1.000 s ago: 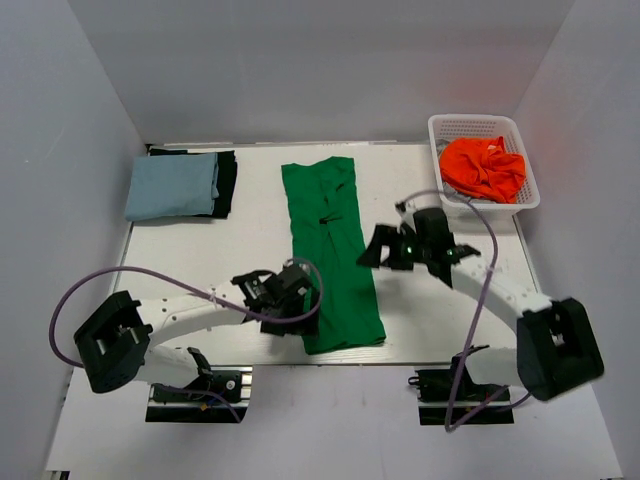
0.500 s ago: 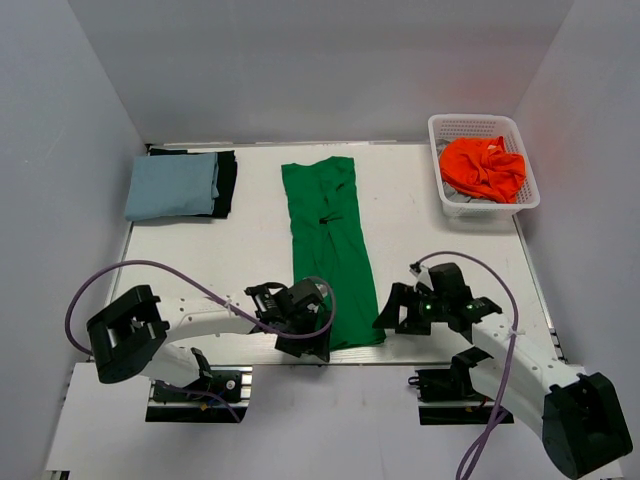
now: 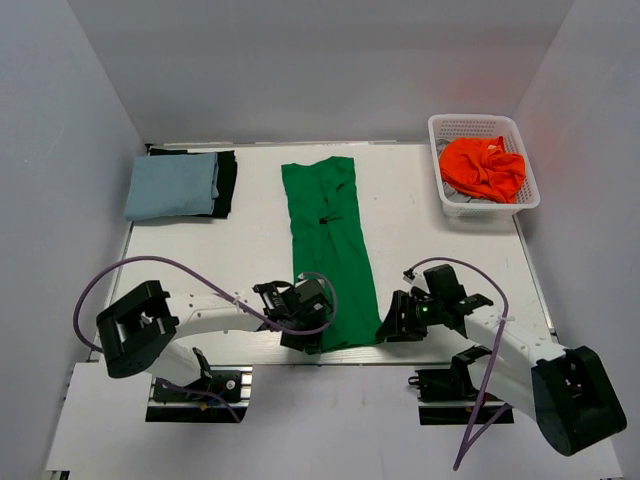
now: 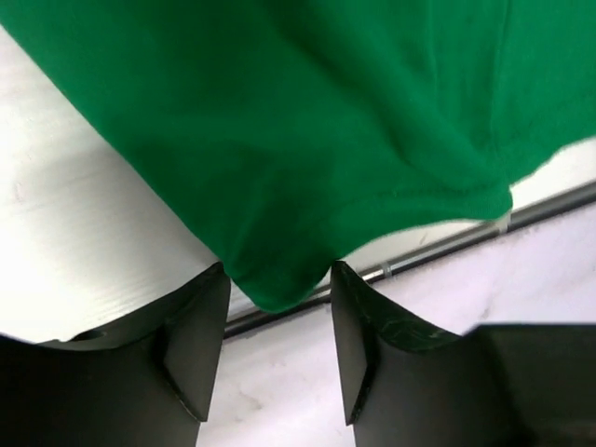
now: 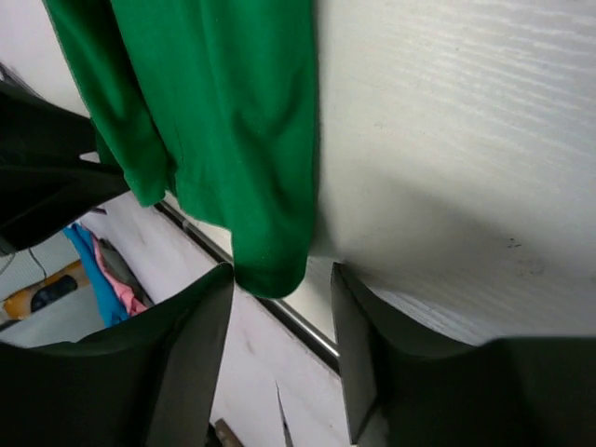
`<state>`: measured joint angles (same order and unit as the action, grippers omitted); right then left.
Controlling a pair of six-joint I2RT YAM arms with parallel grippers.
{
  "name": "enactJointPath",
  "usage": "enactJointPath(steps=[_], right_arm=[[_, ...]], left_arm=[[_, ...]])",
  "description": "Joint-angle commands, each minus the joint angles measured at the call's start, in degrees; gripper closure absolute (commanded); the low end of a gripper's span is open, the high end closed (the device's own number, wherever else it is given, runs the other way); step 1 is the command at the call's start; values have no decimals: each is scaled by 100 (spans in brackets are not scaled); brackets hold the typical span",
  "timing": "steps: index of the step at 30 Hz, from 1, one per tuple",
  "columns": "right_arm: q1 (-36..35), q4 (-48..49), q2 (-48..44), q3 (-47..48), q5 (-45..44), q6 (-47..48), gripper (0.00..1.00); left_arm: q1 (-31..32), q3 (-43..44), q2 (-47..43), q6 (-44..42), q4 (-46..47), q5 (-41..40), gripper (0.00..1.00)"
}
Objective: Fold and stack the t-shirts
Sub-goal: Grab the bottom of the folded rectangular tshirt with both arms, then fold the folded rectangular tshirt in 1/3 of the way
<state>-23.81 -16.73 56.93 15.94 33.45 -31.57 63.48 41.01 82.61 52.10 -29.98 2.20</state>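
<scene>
A bright green t-shirt (image 3: 325,230) lies folded into a long strip down the middle of the table, its near end at the front edge. My left gripper (image 3: 312,340) straddles its near left corner (image 4: 279,289), and the jaws stand apart with that corner between the tips. My right gripper (image 3: 388,330) is at the near right corner (image 5: 270,265), which touches one finger with a gap to the other. A folded pale blue t-shirt (image 3: 172,186) rests on a black one (image 3: 227,182) at the back left. An orange t-shirt (image 3: 483,167) lies bunched in the basket.
A white mesh basket (image 3: 436,125) stands at the back right corner. The table's metal front edge (image 4: 438,247) runs just under both grippers, with the lower white surface below. Purple cables loop from both arms.
Both arms have come down to the near end of the green t-shirt, the right one from mid-table. Both pairs of jaws have narrowed around the near corners.
</scene>
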Motion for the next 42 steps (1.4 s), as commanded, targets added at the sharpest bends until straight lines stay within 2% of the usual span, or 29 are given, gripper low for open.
enactJointPath(steps=[1,5,7,8,10,14,18,29,37,42], right_arm=[[-36,161,239,-136,-32,108,52],[-36,354,442,-118,-58,116,67],[-53,433,556,-83,-6,116,86],[-62,443,626,22,125,160,100],[-88,451,609,93,188,247,100],[-124,311,416,496,135,318,100],[-150,346,310,831,39,266,100],[-150,662,1012,2078,-400,239,100],[-150,952,1829,3089,-735,283,100],[-124,1190,2523,3834,-945,309,100]], left_arm=[[-64,-156,545,-94,-386,-957,42],[-64,-102,809,-94,-387,-1019,56],[-64,29,888,-147,-386,-967,74],[-64,29,949,-147,-438,-967,88],[-64,231,950,-147,-570,-967,100],[-64,591,757,-94,-1026,-1107,100],[-117,890,519,-94,-1089,-1160,100],[-240,2365,809,-50,-2055,-2451,100],[-951,3263,1275,-296,-2214,-3251,100],[-1382,3878,1547,-761,-1846,-3533,100]])
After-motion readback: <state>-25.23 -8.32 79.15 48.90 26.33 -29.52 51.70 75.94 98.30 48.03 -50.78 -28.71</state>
